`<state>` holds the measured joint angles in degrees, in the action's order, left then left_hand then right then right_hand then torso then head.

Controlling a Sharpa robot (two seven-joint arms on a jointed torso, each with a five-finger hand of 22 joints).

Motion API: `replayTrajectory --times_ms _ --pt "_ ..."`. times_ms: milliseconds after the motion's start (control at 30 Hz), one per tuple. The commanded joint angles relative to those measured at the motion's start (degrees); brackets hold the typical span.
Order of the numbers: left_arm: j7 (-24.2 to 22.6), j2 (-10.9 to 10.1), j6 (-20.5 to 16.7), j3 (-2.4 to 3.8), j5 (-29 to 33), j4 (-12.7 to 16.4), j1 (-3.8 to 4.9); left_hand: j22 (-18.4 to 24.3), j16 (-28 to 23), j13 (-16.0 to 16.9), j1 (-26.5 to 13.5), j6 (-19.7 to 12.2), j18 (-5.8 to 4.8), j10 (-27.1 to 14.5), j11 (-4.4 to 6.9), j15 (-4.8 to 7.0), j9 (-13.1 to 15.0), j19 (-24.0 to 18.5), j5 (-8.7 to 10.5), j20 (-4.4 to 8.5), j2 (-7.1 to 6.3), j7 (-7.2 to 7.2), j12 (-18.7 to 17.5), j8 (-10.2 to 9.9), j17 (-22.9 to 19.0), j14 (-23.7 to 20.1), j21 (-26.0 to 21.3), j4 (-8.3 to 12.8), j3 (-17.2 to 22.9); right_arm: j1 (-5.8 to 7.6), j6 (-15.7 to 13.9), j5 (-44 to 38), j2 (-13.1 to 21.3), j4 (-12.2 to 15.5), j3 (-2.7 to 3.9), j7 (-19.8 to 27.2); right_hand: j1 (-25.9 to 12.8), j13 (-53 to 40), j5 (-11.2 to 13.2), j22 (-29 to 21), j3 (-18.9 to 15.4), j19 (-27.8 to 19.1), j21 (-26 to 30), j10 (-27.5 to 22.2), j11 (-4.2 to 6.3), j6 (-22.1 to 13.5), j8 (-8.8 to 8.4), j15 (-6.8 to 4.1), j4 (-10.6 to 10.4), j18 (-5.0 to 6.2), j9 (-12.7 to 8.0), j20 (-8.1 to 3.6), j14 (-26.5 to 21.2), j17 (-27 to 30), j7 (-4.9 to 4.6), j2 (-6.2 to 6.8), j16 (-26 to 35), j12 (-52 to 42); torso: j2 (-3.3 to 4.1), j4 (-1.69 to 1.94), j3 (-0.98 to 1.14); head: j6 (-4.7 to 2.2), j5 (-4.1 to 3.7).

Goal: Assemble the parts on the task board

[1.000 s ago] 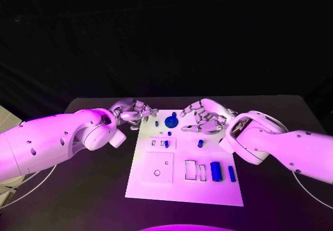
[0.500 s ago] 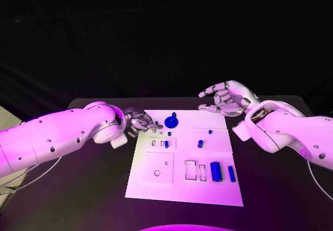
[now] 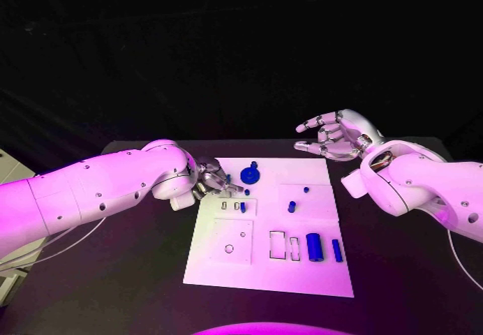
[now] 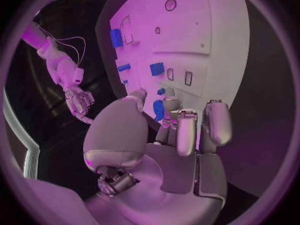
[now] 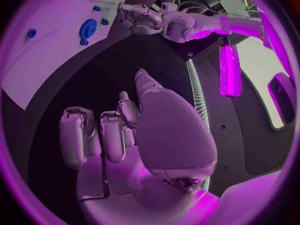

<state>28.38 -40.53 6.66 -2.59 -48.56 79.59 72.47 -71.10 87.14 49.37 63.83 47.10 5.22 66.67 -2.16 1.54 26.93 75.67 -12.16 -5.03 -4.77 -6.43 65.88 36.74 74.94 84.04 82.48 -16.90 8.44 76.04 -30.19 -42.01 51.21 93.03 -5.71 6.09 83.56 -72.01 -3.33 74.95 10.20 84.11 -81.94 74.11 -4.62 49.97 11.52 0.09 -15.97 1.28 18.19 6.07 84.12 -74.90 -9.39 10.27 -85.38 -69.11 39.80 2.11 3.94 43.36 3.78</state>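
Left hand over task board, right hand lifted, fingers spread

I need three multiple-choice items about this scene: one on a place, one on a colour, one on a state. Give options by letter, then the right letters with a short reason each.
1. Where is the robot's right silver hand?
A. off the far right corner of the white task board
B. pressing on the board's near edge
C. under the left arm

2. What colour is the large round part near the board's far edge?
A. yellow
B. blue
C. green

3. What is the state of the right hand?
A. gripping a long cylinder
B. holding nothing, fingers apart
C. pinching a cable

Answers: 1 A, the head view shows it raised beyond the board's far right corner. 2 B, the part is blue against the white board. 3 B, the right wrist view shows its fingers apart with nothing between them.
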Motion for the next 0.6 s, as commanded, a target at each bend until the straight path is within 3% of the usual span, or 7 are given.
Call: replayTrajectory --times_ms 33,333,600 --pt "2.71 0.67 3.84 -0.1 -0.51 -0.27 0.17 0.03 0.14 -0.17 -0.6 -0.28 -1.08 0.05 -0.09 -0.34 0.1 0.26 0.26 -0.07 -0.04 -0.05 -0.34 -0.36 9.85 4.02 0.15 -0.03 -0.23 0.03 -0.39 0.83 -0.2 -0.17 0.05 0.47 -0.22 0.1 -0.11 11.5 -0.02 1.61 0.34 -0.57 0.05 0.07 0.3 0.23 -0.35 0.66 0.05 0.33 3.39 -6.5 -0.03 -0.18 0.3 0.26 0.0 -0.06 -0.04 -0.16 -0.15" --pt "3.98 2.64 5.37 -0.4 0.2 -1.59 0.32 -0.15 0.24 -0.12 -0.43 -0.03 -1.11 0.08 -0.09 -0.4 0.32 0.34 -0.35 -0.16 1.18 -0.03 -0.32 -0.63 10.01 4.07 0.23 0.05 0.02 0.03 -0.51 -0.63 -0.48 -0.3 0.05 0.3 -0.24 0.31 -0.11 11.54 -0.03 1.67 0.24 -0.75 0.05 0.04 0.31 0.23 -0.35 0.63 0.04 0.33 3.41 -6.58 -0.02 -0.2 0.26 0.49 0.07 0.06 -0.18 -0.3 -0.67" --pt "4.57 3.94 7.39 -0.58 0.38 -2.01 0.37 -0.02 0.16 -0.39 -0.24 0.06 -1.08 -0.11 -0.08 -0.39 0.39 0.23 -0.44 -0.17 1.33 0.0 -0.5 -0.64 9.86 4.01 0.18 0.1 0.1 0.03 -0.62 -1.68 -0.69 -0.25 0.04 0.14 -0.26 0.67 -0.12 11.39 -0.04 1.49 0.61 -1.06 0.06 0.04 0.32 0.23 -0.35 0.72 0.05 0.33 3.33 -6.29 -0.02 -0.2 0.43 0.9 0.11 0.11 -0.13 -0.24 -0.83"
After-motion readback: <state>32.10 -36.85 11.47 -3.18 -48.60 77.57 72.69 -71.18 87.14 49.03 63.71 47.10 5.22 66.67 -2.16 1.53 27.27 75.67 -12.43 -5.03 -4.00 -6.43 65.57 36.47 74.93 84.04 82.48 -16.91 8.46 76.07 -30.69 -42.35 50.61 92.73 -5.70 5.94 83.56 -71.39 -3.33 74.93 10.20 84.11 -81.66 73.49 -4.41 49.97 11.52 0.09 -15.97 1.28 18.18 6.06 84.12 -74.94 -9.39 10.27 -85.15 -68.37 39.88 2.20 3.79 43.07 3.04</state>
